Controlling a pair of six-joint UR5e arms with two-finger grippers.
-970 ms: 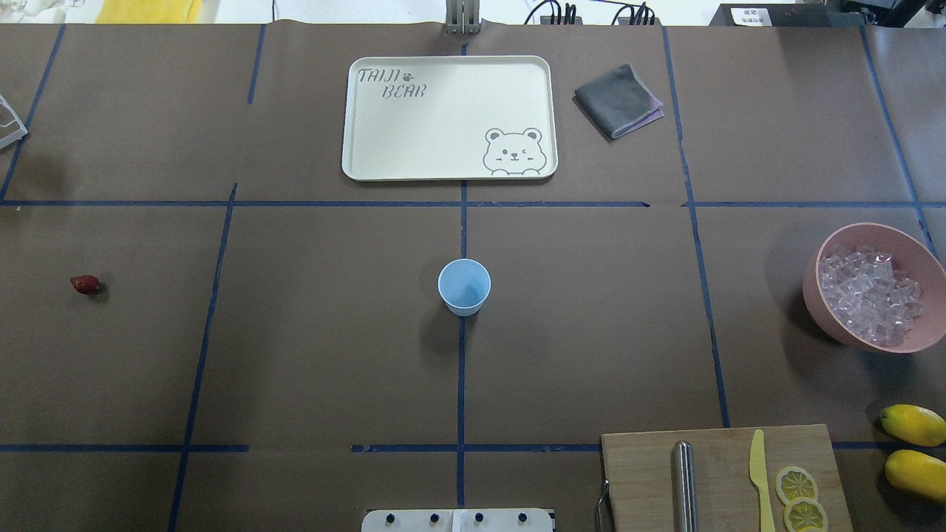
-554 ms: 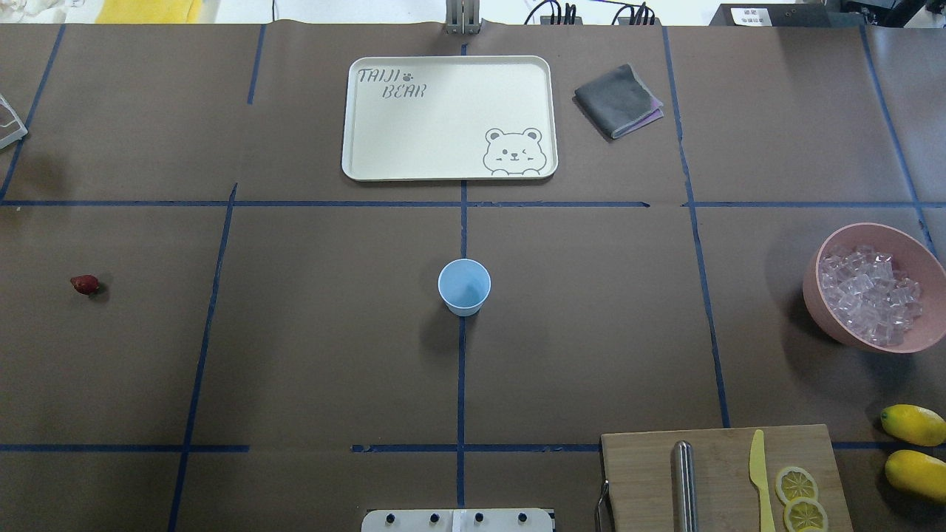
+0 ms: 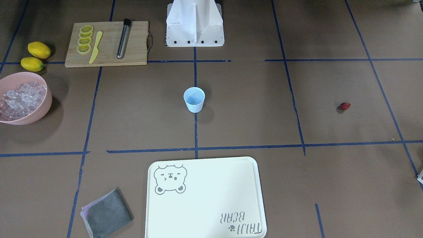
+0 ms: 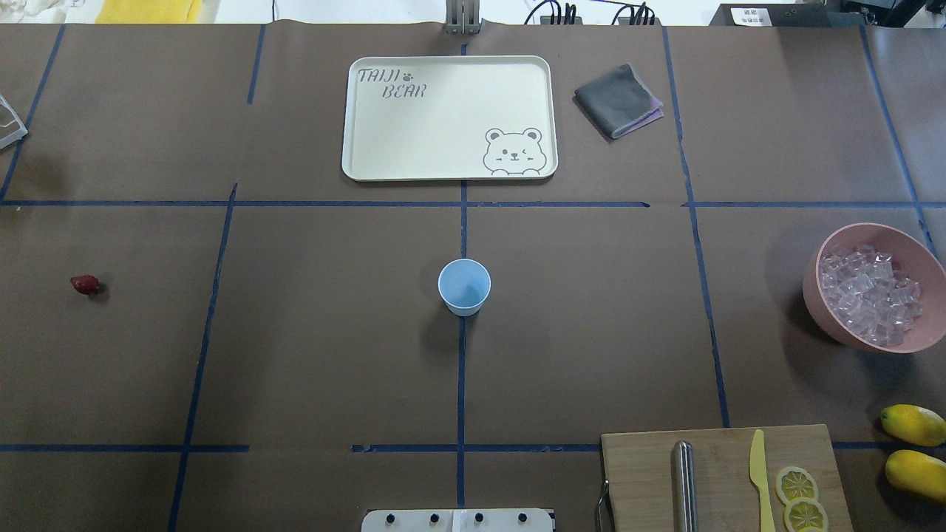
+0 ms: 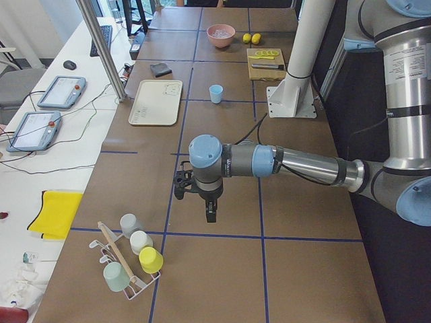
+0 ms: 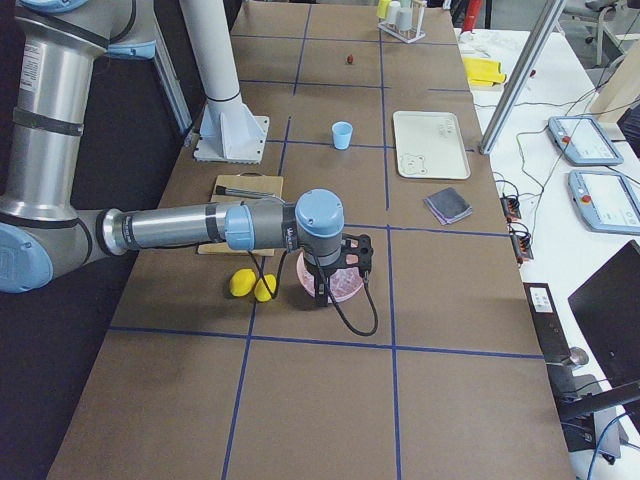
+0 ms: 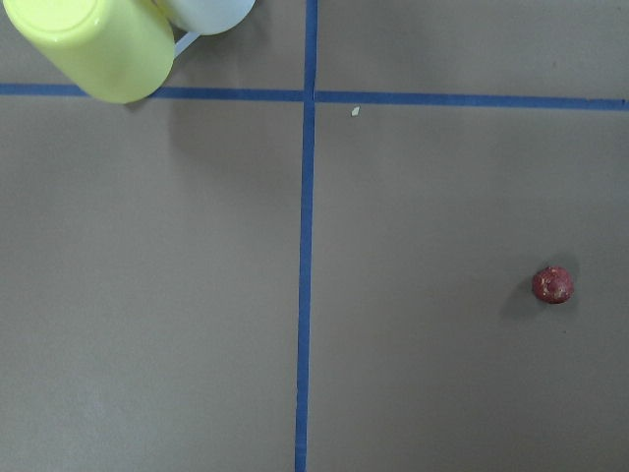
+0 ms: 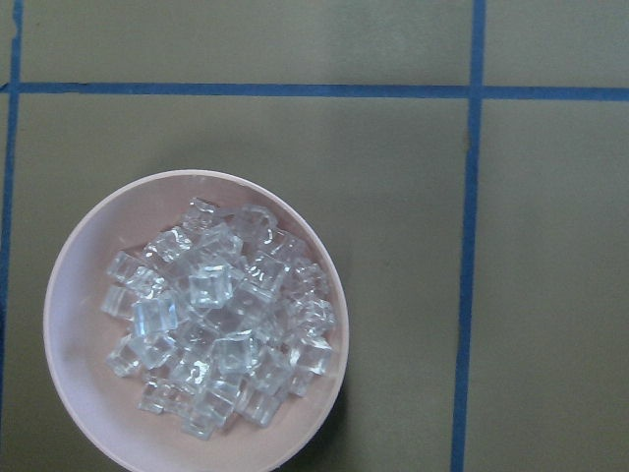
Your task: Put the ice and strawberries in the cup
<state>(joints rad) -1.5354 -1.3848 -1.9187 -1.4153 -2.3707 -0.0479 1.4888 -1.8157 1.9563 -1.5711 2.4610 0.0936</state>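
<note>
The pale blue cup [image 4: 464, 287] stands upright and empty at the table's middle. A small dark red strawberry [image 4: 85, 284] lies alone far to the left, and it also shows at the right of the left wrist view [image 7: 552, 284]. Ice [image 4: 870, 295] fills a pink bowl [image 4: 826, 319] at the right edge, and the right wrist view looks straight down on the ice [image 8: 221, 320]. My left gripper [image 5: 210, 214] hangs above the table's left end. My right gripper [image 6: 335, 288] hangs over the pink bowl. I cannot tell whether either is open or shut.
A cream bear tray [image 4: 355, 148] and a folded grey cloth [image 4: 617, 100] lie at the far side. Near right are a cutting board [image 4: 643, 473] with a yellow knife, lemon slices and a metal rod, and two lemons [image 4: 913, 425]. A rack of cups [image 5: 135, 259] stands at the left end.
</note>
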